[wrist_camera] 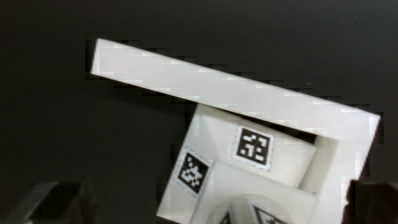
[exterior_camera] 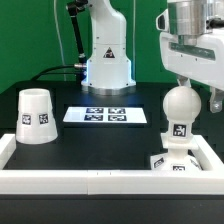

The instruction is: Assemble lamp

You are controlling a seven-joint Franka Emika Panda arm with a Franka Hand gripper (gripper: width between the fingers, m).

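The ball-shaped bulb [exterior_camera: 180,108] stands upright on the small square base [exterior_camera: 170,162] at the exterior view's right, in the corner of the white wall. The cup-like shade [exterior_camera: 37,115] stands alone, narrow end up, at the exterior view's left. My gripper [exterior_camera: 195,88] hangs just above and slightly right of the bulb, open and holding nothing. In the wrist view the tagged base [wrist_camera: 240,150] lies against the wall corner. The bulb's tagged neck shows at the frame edge between the dark fingertips [wrist_camera: 43,205], which stand wide apart from it around my gripper [wrist_camera: 210,206].
A low white wall [exterior_camera: 100,181] runs along the front and up both sides; its corner shows in the wrist view [wrist_camera: 214,85]. The marker board [exterior_camera: 105,115] lies flat mid-table. The arm's base [exterior_camera: 106,60] stands at the back.
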